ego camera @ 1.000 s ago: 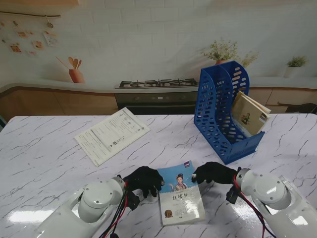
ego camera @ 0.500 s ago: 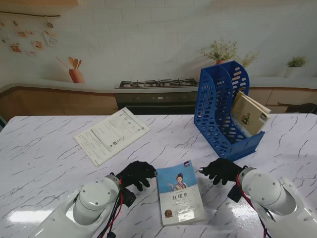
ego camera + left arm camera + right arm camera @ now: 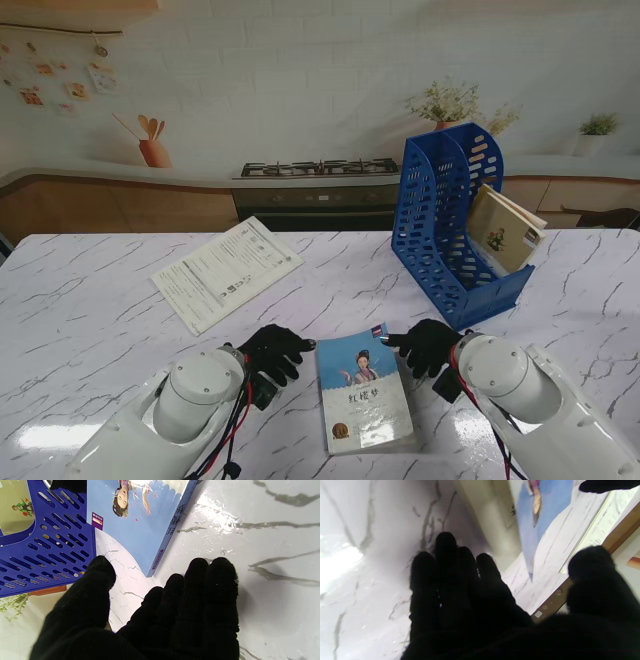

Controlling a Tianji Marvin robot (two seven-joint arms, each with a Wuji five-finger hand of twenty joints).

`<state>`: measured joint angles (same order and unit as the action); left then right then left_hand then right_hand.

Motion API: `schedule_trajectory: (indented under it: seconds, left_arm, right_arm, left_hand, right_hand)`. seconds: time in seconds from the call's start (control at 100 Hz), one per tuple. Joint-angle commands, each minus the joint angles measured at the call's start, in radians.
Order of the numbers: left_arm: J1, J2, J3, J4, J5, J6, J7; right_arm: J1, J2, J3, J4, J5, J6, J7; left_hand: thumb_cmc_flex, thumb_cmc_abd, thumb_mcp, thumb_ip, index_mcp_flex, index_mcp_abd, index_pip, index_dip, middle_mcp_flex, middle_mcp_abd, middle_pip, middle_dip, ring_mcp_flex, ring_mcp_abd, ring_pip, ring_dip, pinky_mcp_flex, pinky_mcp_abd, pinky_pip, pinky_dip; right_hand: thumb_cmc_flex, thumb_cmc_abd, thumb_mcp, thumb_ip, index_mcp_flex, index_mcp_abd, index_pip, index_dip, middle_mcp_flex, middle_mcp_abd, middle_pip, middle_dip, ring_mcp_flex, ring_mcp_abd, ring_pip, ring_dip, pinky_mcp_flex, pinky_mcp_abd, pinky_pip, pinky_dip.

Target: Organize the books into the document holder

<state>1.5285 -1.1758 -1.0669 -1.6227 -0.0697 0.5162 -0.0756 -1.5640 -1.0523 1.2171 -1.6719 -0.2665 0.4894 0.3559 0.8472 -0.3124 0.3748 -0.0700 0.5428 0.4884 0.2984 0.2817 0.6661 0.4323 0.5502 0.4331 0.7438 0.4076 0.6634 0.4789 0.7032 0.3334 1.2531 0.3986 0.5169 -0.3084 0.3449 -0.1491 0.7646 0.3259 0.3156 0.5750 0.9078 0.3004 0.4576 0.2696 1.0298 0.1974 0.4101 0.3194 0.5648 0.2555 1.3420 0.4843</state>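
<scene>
A light-blue book (image 3: 365, 400) with a woman on its cover lies flat on the marble table (image 3: 90, 330) close in front of me. My left hand (image 3: 275, 352) is just left of the book's far edge, open and holding nothing. My right hand (image 3: 425, 347) is open at the book's far right corner; whether it touches is unclear. The blue document holder (image 3: 455, 225) stands at the far right with a beige book (image 3: 505, 232) leaning in it. In the left wrist view the left hand (image 3: 155, 615) points at the book's edge and the bare table beside it. The right wrist view has the right hand (image 3: 470, 600) beside the book (image 3: 540, 510).
A printed paper sheet (image 3: 227, 272) lies on the table at the far left of centre. Behind the table runs a counter with a stove (image 3: 315, 170) and potted plants (image 3: 450, 103).
Both hands drew away from the book's sides a second ago. The right hand has since come back to the book's far right corner. The left hand stays just off the book.
</scene>
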Motion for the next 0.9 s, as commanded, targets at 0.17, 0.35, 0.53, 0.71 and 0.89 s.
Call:
schedule_trajectory:
  seconds: [0.17,0.35,0.53,0.71,0.89]
  left_arm:
    - [-0.032,-0.006,0.03,0.058,-0.085,0.057,-0.091]
    - [-0.049,-0.004,0.046,0.089,-0.109,0.066,-0.122]
    - [-0.052,-0.016,0.054,0.106,-0.137,0.062,-0.102]
    - [-0.048,-0.03,0.043,0.112,-0.196,0.071,-0.084]
    - [-0.041,-0.044,0.028,0.126,-0.267,0.047,-0.067]
  right_arm:
    - [0.011,-0.021,-0.049,0.053,0.038,0.0,-0.009]
    - [0.01,-0.024,-0.052,0.059,0.044,-0.004,-0.016]
    - [0.011,-0.024,-0.062,0.067,0.056,-0.013,-0.014]
    - [0.012,-0.029,-0.07,0.073,0.068,-0.021,-0.024]
    - [0.013,-0.029,-0.078,0.08,0.077,-0.033,-0.025]
  left_hand:
    - [-0.015,0.008,0.014,0.024,-0.032,0.134,-0.093,-0.038,-0.077,0.127,-0.076,-0.073,-0.039,0.105,-0.033,-0.045,0.06,-0.034,-0.046,-0.059]
    - [-0.006,0.01,0.012,0.028,-0.014,0.143,-0.163,-0.043,-0.086,0.134,-0.078,-0.077,-0.048,0.115,-0.029,-0.055,0.057,-0.03,-0.05,-0.07]
    - [0.005,0.011,0.028,0.032,-0.038,0.154,-0.214,-0.038,-0.11,0.135,-0.077,-0.075,-0.047,0.103,-0.025,-0.056,0.05,-0.027,-0.049,-0.071]
    - [0.0,-0.008,0.088,0.03,-0.067,0.167,-0.24,-0.018,-0.122,0.134,-0.054,-0.065,-0.023,0.103,-0.008,-0.049,0.076,-0.038,-0.048,-0.085]
    - [0.001,-0.025,0.132,0.025,-0.042,0.132,-0.229,0.002,-0.077,0.069,-0.006,-0.039,0.07,-0.019,0.039,-0.008,0.085,-0.009,0.029,-0.071]
  right_hand:
    - [0.021,-0.005,-0.032,0.049,0.003,0.068,-0.014,-0.026,-0.054,0.101,-0.071,-0.036,-0.006,0.073,-0.086,-0.113,0.048,0.218,-0.027,-0.054]
    - [0.034,-0.011,-0.032,0.051,0.007,0.066,-0.009,-0.027,-0.047,0.1,-0.074,-0.038,0.002,0.076,-0.089,-0.12,0.06,0.219,-0.028,-0.066]
    - [0.043,-0.012,-0.03,0.053,0.009,0.064,-0.006,-0.029,-0.043,0.099,-0.075,-0.039,0.008,0.075,-0.09,-0.124,0.066,0.219,-0.025,-0.074]
    - [0.059,-0.01,-0.025,0.055,0.009,0.063,-0.005,-0.031,-0.043,0.099,-0.075,-0.039,0.011,0.073,-0.09,-0.127,0.074,0.213,-0.022,-0.081]
    - [0.08,-0.011,-0.012,0.058,0.005,0.065,-0.007,-0.033,-0.048,0.098,-0.076,-0.039,0.009,0.07,-0.093,-0.129,0.076,0.209,-0.022,-0.088]
